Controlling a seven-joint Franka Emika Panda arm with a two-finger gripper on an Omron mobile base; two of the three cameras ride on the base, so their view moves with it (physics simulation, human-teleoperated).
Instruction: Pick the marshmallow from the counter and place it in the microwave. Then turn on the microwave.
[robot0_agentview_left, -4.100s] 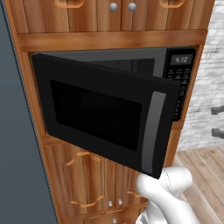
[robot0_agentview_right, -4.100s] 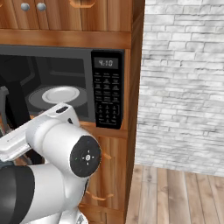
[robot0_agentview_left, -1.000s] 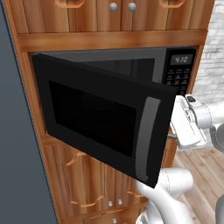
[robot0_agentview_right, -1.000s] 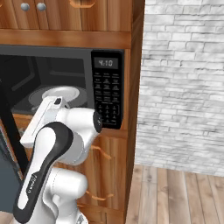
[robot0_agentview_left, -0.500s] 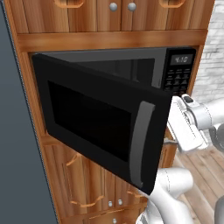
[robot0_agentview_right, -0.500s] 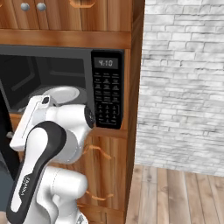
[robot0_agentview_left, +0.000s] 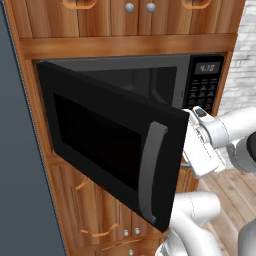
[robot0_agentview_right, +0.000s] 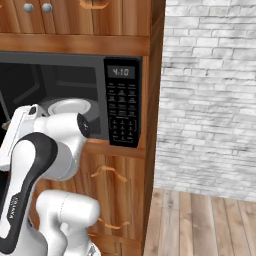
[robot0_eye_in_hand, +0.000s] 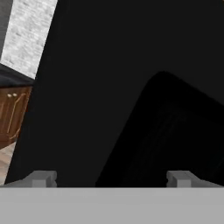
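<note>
The black microwave is set into wooden cabinets, and its door with the grey handle stands swung out on its left hinge. My white hand sits just past the door's free edge, on its inner side, in front of the keypad. In the hand view my gripper is open, fingertips wide apart with nothing between them, pointing at the door's dark inner face. A pale round dish lies inside the oven. The marshmallow is hidden and a dark counter shows at the left edge of the hand view.
Brown cabinet doors sit above the microwave and drawers below it. A grey panel stands along the left. A white brick wall and wooden floor lie to the right.
My hand has moved from the keypad side toward the door's inner face. The door's free edge has swung a little further out toward the base.
</note>
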